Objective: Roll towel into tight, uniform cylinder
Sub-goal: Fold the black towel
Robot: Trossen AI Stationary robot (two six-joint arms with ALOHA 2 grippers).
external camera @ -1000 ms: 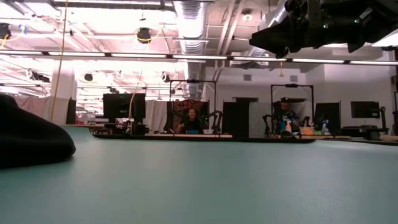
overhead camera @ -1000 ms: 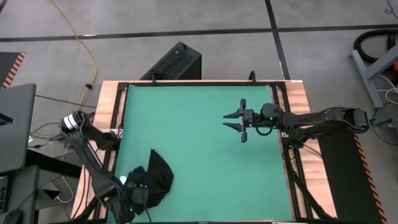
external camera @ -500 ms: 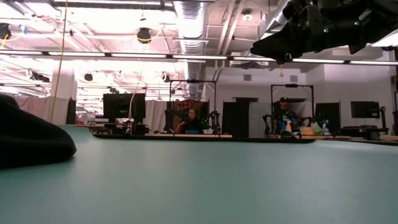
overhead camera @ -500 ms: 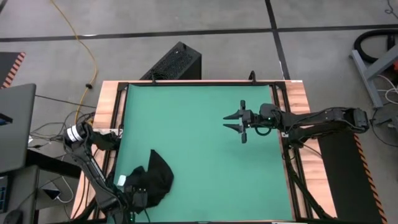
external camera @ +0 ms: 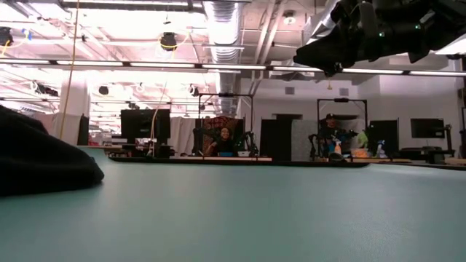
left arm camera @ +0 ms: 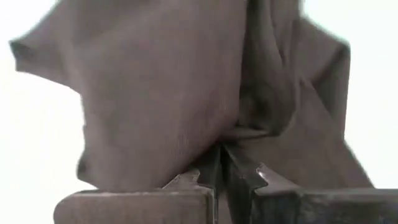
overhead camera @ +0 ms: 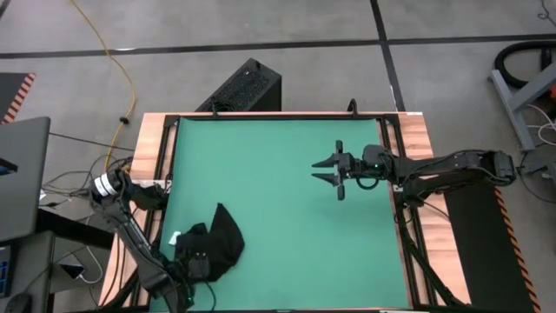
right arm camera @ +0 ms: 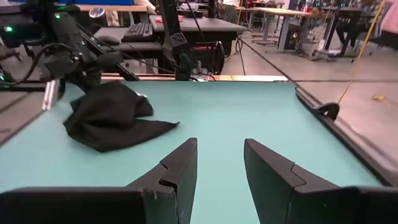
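1. The table (overhead camera: 420, 156) has a wooden top showing as strips along its 9 and 3 o'clock sides, with a dark frame around the middle.
2. A green mat (overhead camera: 278, 200) covers almost the whole top and lies flat.
3. The towel (overhead camera: 217, 248), black and crumpled into a loose heap, lies on the mat near its 7 o'clock corner; in the low view the towel (external camera: 44, 164) is a dark mound at the mat's edge.

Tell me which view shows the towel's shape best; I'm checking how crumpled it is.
The high view: the whole towel lies bunched on the mat's near-left corner. The right wrist view shows it whole but oblique, the low view one edge, the left wrist view only folds at the shut left tool.
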